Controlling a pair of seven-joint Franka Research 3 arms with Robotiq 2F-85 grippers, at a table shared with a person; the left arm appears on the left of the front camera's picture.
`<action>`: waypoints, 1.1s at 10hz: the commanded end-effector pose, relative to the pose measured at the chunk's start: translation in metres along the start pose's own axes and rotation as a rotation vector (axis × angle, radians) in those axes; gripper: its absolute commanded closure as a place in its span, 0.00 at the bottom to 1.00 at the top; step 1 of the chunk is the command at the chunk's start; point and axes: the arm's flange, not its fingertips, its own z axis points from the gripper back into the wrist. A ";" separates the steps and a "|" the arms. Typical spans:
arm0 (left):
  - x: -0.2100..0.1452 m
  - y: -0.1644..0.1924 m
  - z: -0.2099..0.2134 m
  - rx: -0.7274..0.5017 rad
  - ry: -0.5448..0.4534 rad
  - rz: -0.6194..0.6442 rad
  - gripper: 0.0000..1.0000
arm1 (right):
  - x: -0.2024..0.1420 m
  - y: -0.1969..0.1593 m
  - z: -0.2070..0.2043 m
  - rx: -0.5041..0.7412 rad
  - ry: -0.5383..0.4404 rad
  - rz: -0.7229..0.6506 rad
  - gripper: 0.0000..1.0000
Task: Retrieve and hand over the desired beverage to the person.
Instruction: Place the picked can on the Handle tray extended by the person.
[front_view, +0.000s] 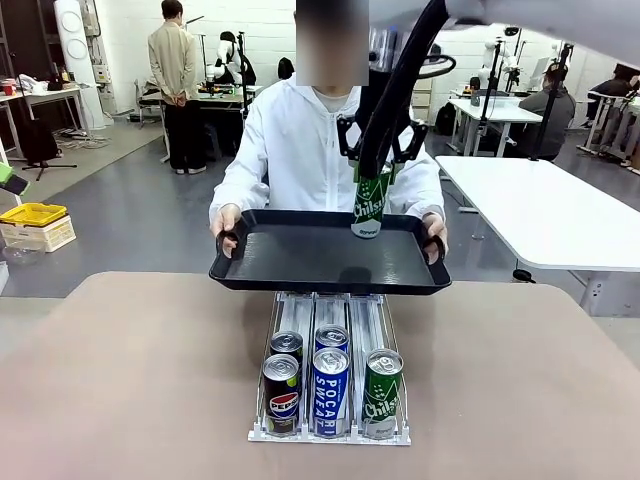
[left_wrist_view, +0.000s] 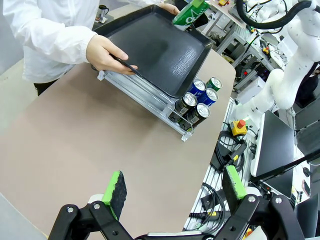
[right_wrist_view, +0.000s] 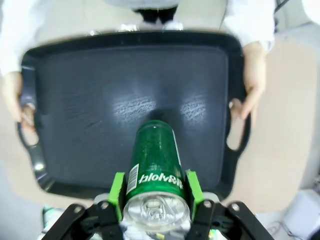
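The person in a white hooded jacket stands at the far side, holding a black tray by both handles over the table. My right gripper is shut on a green Chilsung can, its base at or just above the tray's far right part. From the right wrist, that green can sits between the green pads above the tray. My left gripper stands open with nothing between its fingers, high over the near table. The tray and green can lie ahead of it.
A clear can rack sits mid-table with Pepsi, Pocari Sweat and green Chilsung cans at its front and two more behind. A white table stands at the right. Other people are far back.
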 end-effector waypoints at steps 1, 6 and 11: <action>0.002 -0.002 0.002 -0.009 -0.007 0.001 0.00 | 0.000 -0.006 -0.016 -0.011 -0.040 0.031 0.42; 0.002 -0.002 0.002 -0.009 -0.007 0.001 0.00 | 0.011 -0.013 -0.051 -0.029 0.041 0.005 0.42; 0.002 -0.002 0.002 -0.009 -0.007 0.001 0.00 | 0.012 -0.012 -0.051 -0.031 0.059 0.004 0.33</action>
